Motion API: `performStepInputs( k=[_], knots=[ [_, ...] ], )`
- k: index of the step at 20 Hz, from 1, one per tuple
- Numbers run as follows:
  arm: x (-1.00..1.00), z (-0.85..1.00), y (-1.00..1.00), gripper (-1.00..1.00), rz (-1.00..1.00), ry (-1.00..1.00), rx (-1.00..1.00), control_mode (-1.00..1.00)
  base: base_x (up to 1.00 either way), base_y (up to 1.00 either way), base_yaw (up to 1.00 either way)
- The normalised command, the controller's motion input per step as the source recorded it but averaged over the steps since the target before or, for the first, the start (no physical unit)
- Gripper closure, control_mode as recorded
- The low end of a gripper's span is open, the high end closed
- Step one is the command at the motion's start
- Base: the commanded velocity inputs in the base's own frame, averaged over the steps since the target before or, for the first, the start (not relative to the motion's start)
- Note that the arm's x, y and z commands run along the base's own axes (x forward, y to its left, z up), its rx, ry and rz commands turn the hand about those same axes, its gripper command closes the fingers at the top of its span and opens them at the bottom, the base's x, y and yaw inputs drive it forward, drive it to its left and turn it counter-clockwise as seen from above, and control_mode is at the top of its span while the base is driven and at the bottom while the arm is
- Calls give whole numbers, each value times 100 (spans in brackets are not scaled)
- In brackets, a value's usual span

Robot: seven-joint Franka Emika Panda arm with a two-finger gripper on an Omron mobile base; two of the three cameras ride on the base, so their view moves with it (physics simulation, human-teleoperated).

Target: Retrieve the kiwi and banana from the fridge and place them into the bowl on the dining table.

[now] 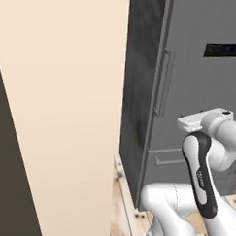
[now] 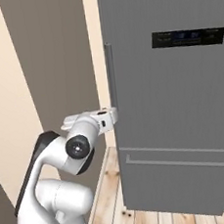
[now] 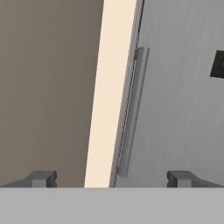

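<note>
The fridge (image 1: pixel 203 94) (image 2: pixel 172 102) (image 3: pixel 183 109) stands with its door shut, a tall dark-grey front with a black display panel (image 2: pixel 188 37). Its long vertical handle (image 1: pixel 163 83) (image 2: pixel 111 77) (image 3: pixel 133 113) runs down the door's left edge. My gripper (image 3: pixel 111 178) is open with nothing between its fingers. It faces the door at about the handle's lower end and stands a short way off it. The kiwi and the banana are hidden behind the shut door. The bowl and the dining table are out of view.
A bottom drawer with a horizontal handle (image 2: pixel 178 158) (image 1: pixel 169 161) lies below the door. A beige wall (image 1: pixel 66 113) and a dark brown panel (image 2: pixel 53 56) stand left of the fridge. Wooden floor (image 2: pixel 146 218) runs in front.
</note>
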Motion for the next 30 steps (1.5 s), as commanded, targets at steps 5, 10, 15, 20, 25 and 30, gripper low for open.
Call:
performStepInputs(
  k=[5,10,15,20,25,30],
  knots=[
    [28,0,33,-100,0,-6,0,-100,0,0,0],
    [36,0,2,-100,0,-12,0,-100,0,0,0],
    [41,0,-1,-100,0,-11,2,-100,0,0,0],
    [41,0,-14,-100,5,-3,3,-100,0,0,0],
    [27,0,-36,-100,5,-1,5,-100,0,0,0],
    [20,0,-22,-100,2,0,3,-100,0,0,0]
  ],
)
